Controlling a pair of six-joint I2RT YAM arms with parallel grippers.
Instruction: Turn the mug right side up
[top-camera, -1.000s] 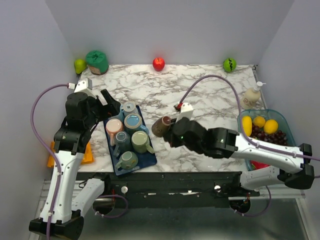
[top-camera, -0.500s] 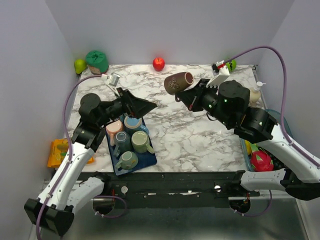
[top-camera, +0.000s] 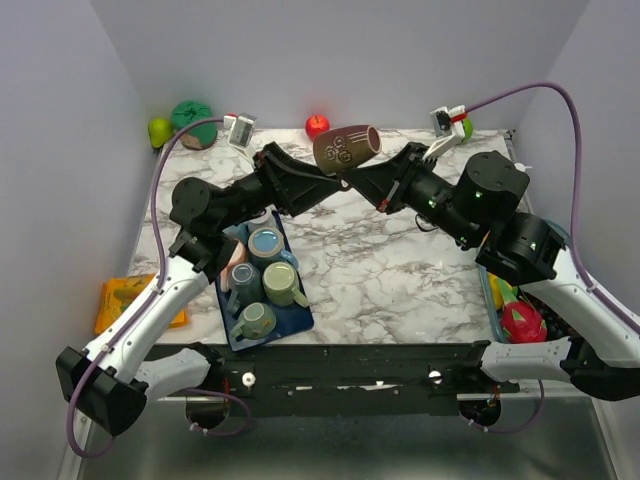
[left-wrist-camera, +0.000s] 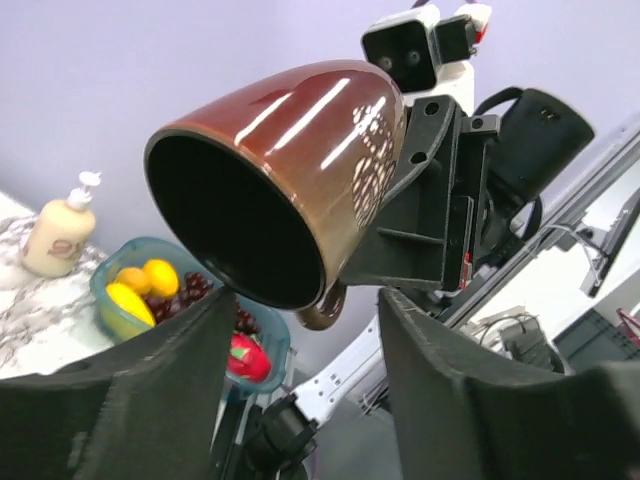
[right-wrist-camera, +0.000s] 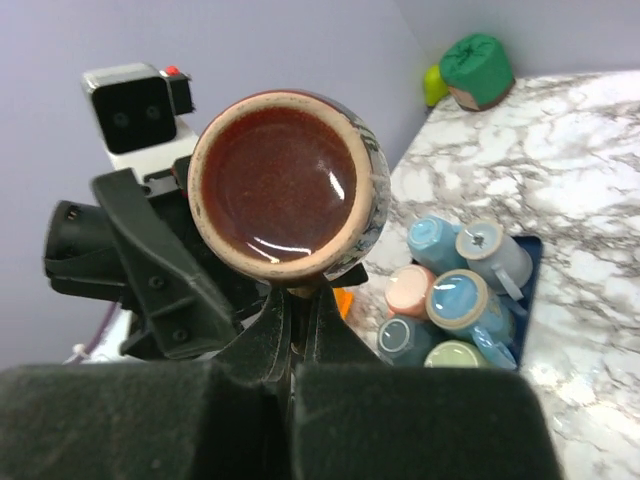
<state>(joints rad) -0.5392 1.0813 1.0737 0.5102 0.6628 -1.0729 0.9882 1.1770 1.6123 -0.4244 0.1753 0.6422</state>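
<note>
Left tool rose to mug; handle mostly hidden.

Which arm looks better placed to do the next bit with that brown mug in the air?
Left, probably. The right gripper is shut on the brown mug, holding it on its side in the air. The left gripper is partly open under the mug, by its handle, so it seems ready to take hold.

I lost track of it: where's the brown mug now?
Top view, upper centre: the brown mug is aloft in the right gripper, its mouth toward the left gripper.
</note>
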